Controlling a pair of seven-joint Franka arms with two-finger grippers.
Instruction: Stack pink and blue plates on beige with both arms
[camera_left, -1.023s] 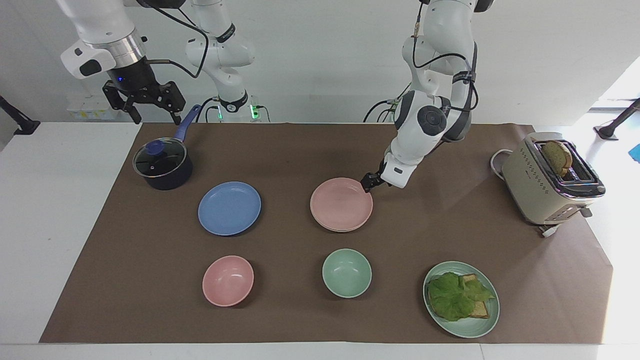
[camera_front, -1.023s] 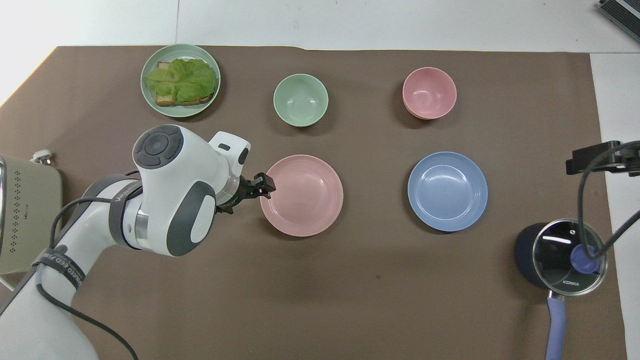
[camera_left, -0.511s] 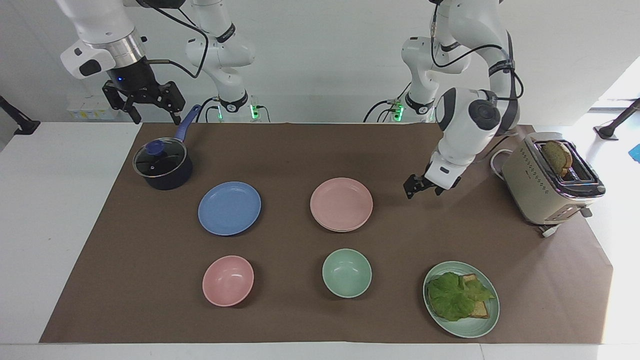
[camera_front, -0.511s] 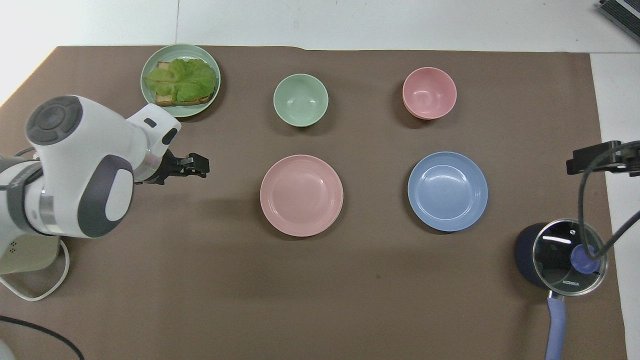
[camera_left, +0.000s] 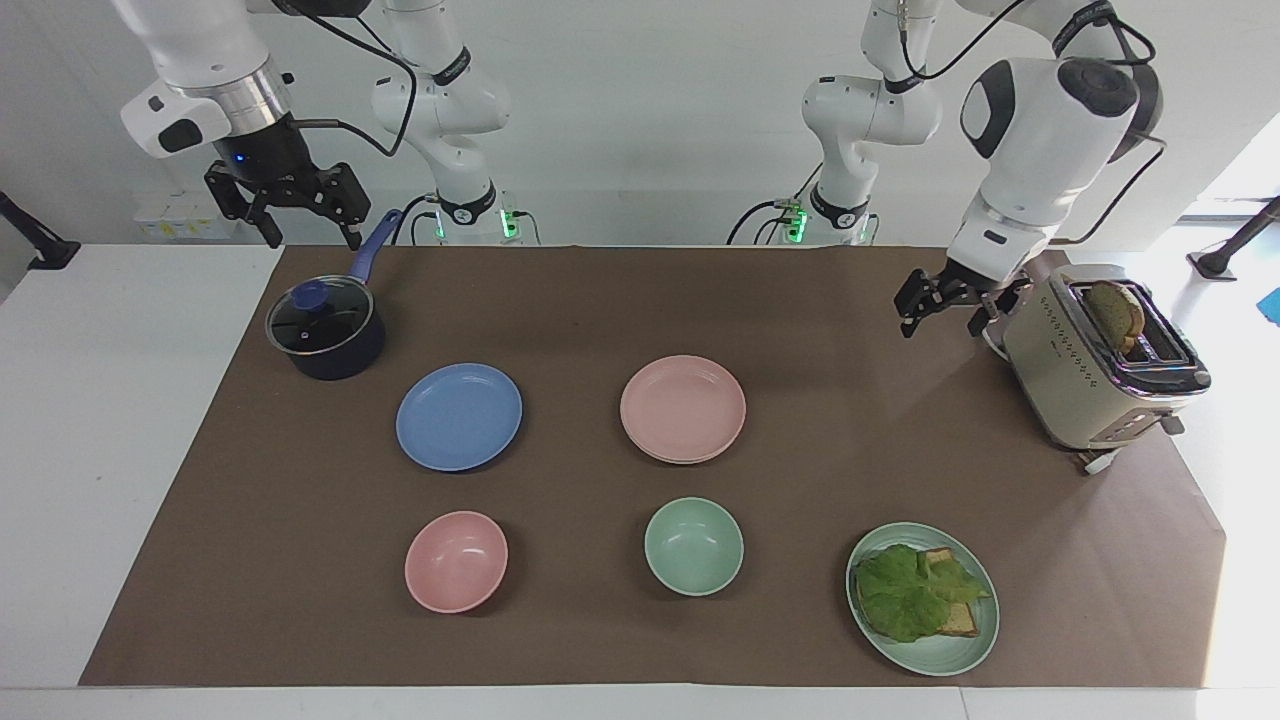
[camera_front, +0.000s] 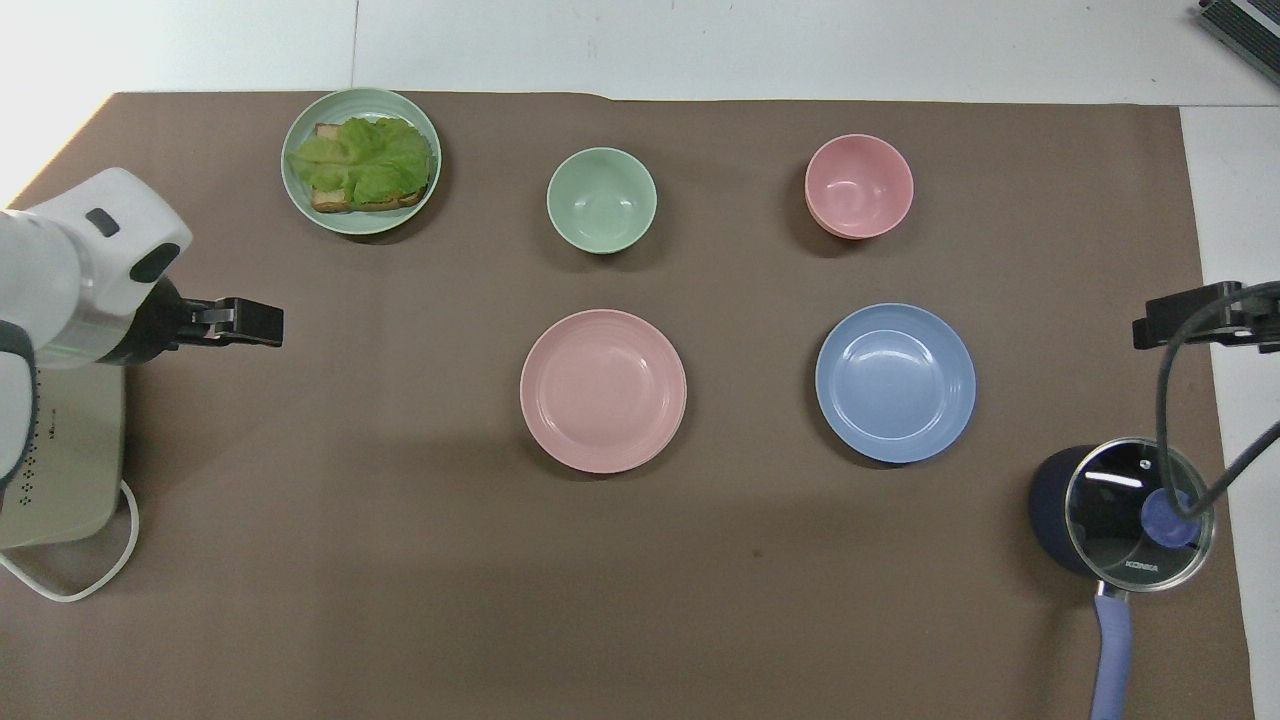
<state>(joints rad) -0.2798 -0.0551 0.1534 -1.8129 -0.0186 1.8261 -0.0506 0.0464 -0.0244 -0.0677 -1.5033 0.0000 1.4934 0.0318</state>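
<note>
The pink plate (camera_left: 683, 405) (camera_front: 603, 390) lies mid-mat, and a thin paler rim of the beige plate (camera_left: 692, 461) shows under it. The blue plate (camera_left: 459, 415) (camera_front: 895, 382) lies alone beside that stack, toward the right arm's end. My left gripper (camera_left: 938, 322) (camera_front: 262, 325) hangs open and empty over the mat, next to the toaster and well away from the plates. My right gripper (camera_left: 312, 238) (camera_front: 1152, 326) waits open and empty, high above the table edge by the pot.
A lidded dark pot (camera_left: 325, 330) with a blue handle stands close to the blue plate. A pink bowl (camera_left: 456, 560), a green bowl (camera_left: 693, 546) and a green plate (camera_left: 962, 655) of lettuce and toast lie farther from the robots. The toaster (camera_left: 1095, 355) holds bread.
My left gripper has drawn back from the pink plate's rim, rising and swinging over to the toaster. The plates and the right arm have not moved.
</note>
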